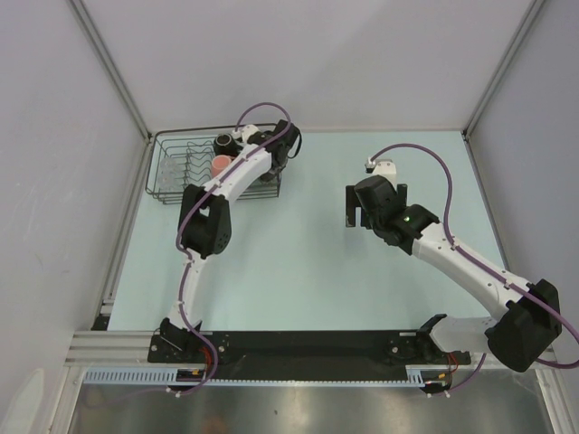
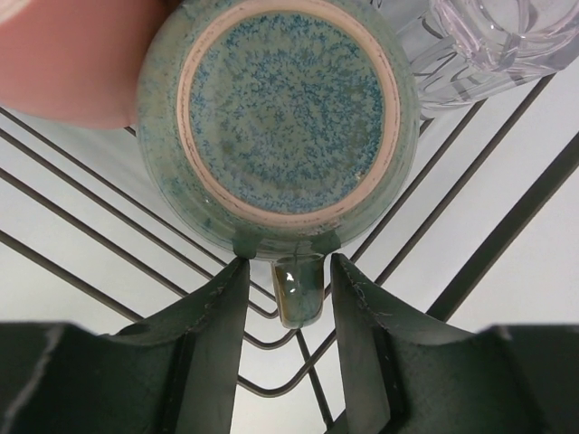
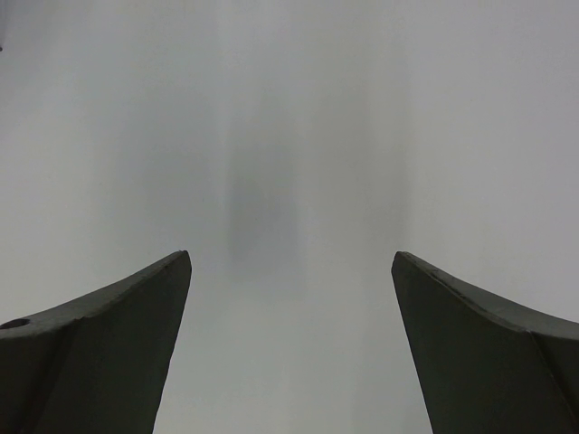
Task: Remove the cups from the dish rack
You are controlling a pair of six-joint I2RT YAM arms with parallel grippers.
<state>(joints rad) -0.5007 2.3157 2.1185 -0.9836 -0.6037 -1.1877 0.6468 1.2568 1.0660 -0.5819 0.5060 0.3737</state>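
Top view, dish rack (image 1: 185, 134): sits at the far-left corner of the surface (image 1: 298, 262). A black mug (image 1: 223, 142) and a pink cup (image 1: 221, 165) show inside it.
Top view, left arm (image 1: 237, 178): reaches over the rack's right end. Its tip and the cup below are hidden under the wrist.
Top view, right end effector (image 1: 376, 201): hovers over bare surface, well apart from the rack.
Left wrist, green-teal cup (image 2: 288, 108): lies in the rack upside down with its speckled base toward the camera. The pink cup is just beside it at upper left and a clear tumbler (image 2: 488, 45) at upper right.
Left wrist, left end effector (image 2: 289, 260): fingers (image 2: 217, 307) apart, straddling the cup's handle (image 2: 297, 294) and not clamped. The gap is wider on the left side of the view.
Step in hand (judgement): gripping the green-teal cup by its handle.
How to do it well (judgement): centre on the handle so both fingers meet it together, otherwise the cup twists. Advance slightly for fuller contact and close firmly, as the glaze looks slick. Lift straight up clear of the wires and neighbours before moving sideways.
Risk (judgement): the tumbler or pink cup may get nudged.
Right wrist, right end effector: fingers wide apart with nothing between them, only a blank pale background.
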